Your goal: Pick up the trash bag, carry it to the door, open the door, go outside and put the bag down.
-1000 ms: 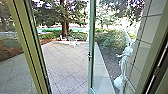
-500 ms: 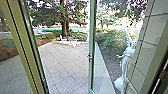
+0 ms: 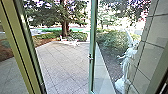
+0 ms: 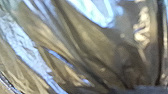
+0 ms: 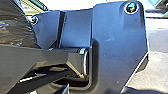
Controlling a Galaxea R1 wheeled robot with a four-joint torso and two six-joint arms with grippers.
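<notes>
In the head view a glass door [image 3: 92, 60] with a green frame stands open, a small handle fitting on its edge. The gap between it and the left frame post [image 3: 31, 50] gives onto the paved yard [image 3: 63, 66]. Shiny, crumpled plastic of the trash bag [image 4: 92, 45] lies close before the left wrist camera. Dark bag plastic [image 5: 16, 25] is also in the right wrist view, beside the robot's own plate and bar. How the fingers of either gripper stand cannot be made out.
Through the glass at the right stands a white statue [image 3: 126, 62] by a tiled wall [image 3: 153, 32]. Farther out are white furniture [image 3: 71, 43], shrubs [image 3: 110, 42] and a tree trunk [image 3: 65, 28] beyond the paving.
The head view has shifted slightly as the robot moved, with the left frame post nearer the picture's left edge. No handling of anything is visible.
</notes>
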